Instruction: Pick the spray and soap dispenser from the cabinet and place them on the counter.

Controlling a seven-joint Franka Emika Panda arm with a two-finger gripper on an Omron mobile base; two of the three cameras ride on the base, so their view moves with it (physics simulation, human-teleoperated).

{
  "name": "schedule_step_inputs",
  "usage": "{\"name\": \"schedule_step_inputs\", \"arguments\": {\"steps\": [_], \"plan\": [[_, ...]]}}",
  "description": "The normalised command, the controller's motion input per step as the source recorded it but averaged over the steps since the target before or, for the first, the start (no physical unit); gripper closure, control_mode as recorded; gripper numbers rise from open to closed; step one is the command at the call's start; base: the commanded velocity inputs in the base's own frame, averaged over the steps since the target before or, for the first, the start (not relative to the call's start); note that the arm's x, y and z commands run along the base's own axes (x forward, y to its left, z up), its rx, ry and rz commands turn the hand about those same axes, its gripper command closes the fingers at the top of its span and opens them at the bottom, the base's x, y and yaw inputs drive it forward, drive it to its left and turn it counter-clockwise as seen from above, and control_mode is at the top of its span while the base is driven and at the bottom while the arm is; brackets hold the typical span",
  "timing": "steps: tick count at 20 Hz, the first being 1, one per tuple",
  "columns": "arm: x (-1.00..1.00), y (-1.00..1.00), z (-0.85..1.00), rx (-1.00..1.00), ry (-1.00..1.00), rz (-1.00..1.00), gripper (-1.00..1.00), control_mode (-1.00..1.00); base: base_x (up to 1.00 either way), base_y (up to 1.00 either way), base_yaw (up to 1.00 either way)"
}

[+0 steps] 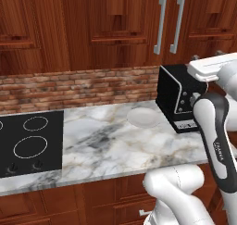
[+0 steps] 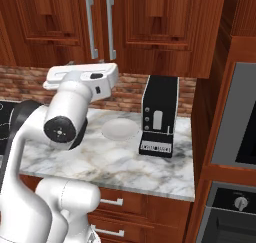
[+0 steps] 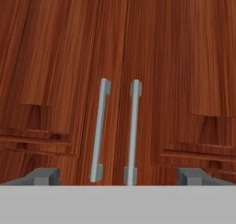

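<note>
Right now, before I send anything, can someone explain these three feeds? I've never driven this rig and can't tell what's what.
The white machine is a robot arm on a driving base. Two pictures come from cameras on that base, behind the arm to its left and right. The third comes from a camera on the hand, looking along the open gripper, which holds nothing. It faces the closed cabinet and its two silver handles. Below is the marble counter with a black cooktop, a pale round plate and a black appliance, likely a coffee machine. The spray and soap dispenser are presumably behind the doors.
</note>
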Motion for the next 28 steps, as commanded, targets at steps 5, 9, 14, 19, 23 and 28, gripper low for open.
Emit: {"name": "schedule_step_inputs", "arguments": {"steps": [5, 9, 14, 19, 23, 28], "plan": [[0.18, -0.01, 0.08, 0.00, 0.07, 0.00, -1.00, -1.00, 0.00, 0.00, 0.00], [0.21, 0.00, 0.07, 0.00, 0.11, 0.00, -1.00, -1.00, 0.00, 0.00, 0.00], [0.21, 0.00, 0.00, 0.00, 0.02, 0.00, -1.00, -1.00, 0.00, 0.00, 0.00], [0.16, 0.00, 0.00, 0.00, 0.00, 0.00, -1.00, -1.00, 0.00, 0.00, 0.00], [0.16, 0.00, 0.00, 0.00, 0.00, 0.00, -1.00, -1.00, 0.00, 0.00, 0.00], [0.21, 0.00, 0.00, 0.00, -0.03, 0.00, -1.00, -1.00, 0.00, 0.00, 0.00]]}}
